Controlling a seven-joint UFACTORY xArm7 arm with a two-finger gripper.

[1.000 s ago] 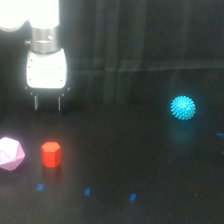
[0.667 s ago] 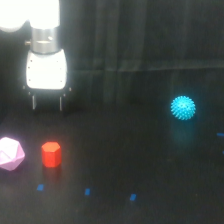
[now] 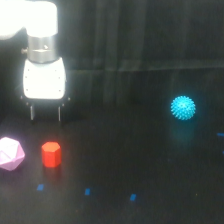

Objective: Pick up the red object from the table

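Note:
The red object (image 3: pixel 51 153) is a small red-orange faceted block standing on the black table (image 3: pixel 140 165) at the exterior view's lower left. My gripper (image 3: pixel 45 113) hangs from the white arm just above and behind it, its two thin dark fingers pointing down and spread apart, open with nothing between them. There is a clear gap between the fingertips and the block.
A pink faceted polyhedron (image 3: pixel 10 153) lies just to the left of the red block. A spiky cyan ball (image 3: pixel 183 107) sits far to the exterior view's right. Small blue tape marks (image 3: pixel 87 191) dot the table's front. A dark curtain hangs behind.
The gripper has shifted slightly toward the exterior view's left and a little lower, closer over the red block. The objects have not moved.

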